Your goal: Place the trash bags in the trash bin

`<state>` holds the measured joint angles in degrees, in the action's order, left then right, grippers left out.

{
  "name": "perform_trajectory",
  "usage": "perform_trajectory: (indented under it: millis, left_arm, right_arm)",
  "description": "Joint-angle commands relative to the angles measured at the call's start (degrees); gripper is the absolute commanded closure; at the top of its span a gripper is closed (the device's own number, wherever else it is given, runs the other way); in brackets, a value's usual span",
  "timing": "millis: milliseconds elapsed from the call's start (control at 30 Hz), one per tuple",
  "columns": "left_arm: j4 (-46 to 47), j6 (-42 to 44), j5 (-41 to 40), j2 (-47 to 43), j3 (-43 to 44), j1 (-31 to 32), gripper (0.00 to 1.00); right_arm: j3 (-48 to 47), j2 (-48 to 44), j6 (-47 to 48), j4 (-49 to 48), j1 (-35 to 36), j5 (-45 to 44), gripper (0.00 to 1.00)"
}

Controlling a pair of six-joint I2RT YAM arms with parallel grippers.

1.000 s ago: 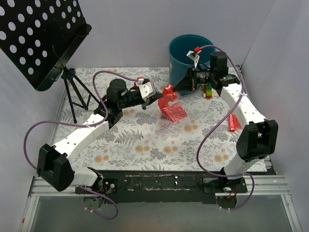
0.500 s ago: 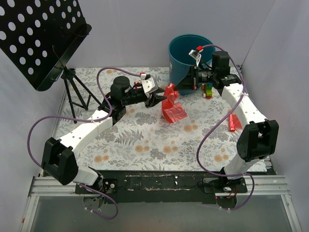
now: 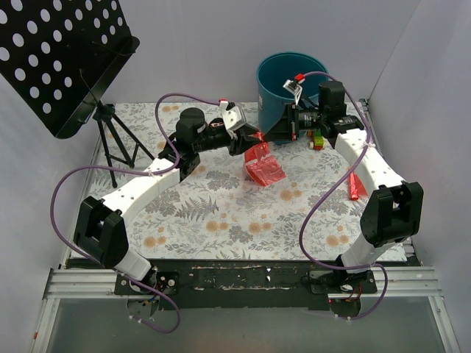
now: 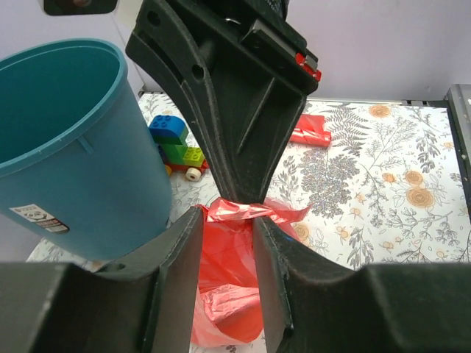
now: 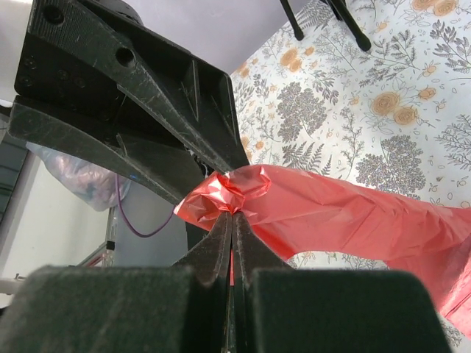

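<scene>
A crinkly red trash bag (image 3: 265, 169) hangs with its lower part on the flowered table, just left of the teal trash bin (image 3: 274, 92). My right gripper (image 5: 232, 215) is shut on the bag's bunched top (image 5: 243, 193). My left gripper (image 4: 227, 220) stands open, its two fingers on either side of the same bag (image 4: 224, 294) and apart from it. In the top view the left gripper (image 3: 249, 140) and right gripper (image 3: 274, 134) meet tip to tip above the bag. A second red trash bag (image 3: 358, 184) lies by the right arm. The bin (image 4: 73, 162) is upright.
A small toy of coloured bricks on wheels (image 3: 317, 138) sits at the bin's foot, to its right. A black perforated music stand (image 3: 66, 59) on a tripod (image 3: 110, 147) fills the back left. White walls close in the sides and back.
My left arm has swung right towards the bin, and its gripper has opened from shut. The bag's top has stayed about where it was. The right gripper keeps its pinch.
</scene>
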<state>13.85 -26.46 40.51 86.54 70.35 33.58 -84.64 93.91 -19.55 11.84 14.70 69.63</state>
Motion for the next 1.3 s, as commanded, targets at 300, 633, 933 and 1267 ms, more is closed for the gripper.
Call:
perform_trajectory:
  millis: [300, 633, 933, 1267]
  left_arm:
    - [-1.9, 2.1, -0.9, -0.5, 2.5, 0.8, 0.65]
    - [-1.7, 4.8, -6.2, -4.2, -1.2, 0.8, 0.78]
    - [-3.6, 0.7, 2.7, 0.3, 2.9, 0.9, 0.71]
    - [-6.3, 1.4, 7.2, 3.6, 6.0, 0.9, 1.00]
  right_arm:
    - [-0.7, -1.2, -4.4, -5.4, 0.2, 3.1, 0.99]
    - [-1.4, -0.4, -4.4, -5.4, 0.3, 2.9, 0.99]
    - [-1.2, -0.7, -4.4, -5.3, 0.2, 2.3, 0.99]
    - [-0.8, -0.9, -4.6, -5.5, 0.3, 1.3, 0.99]
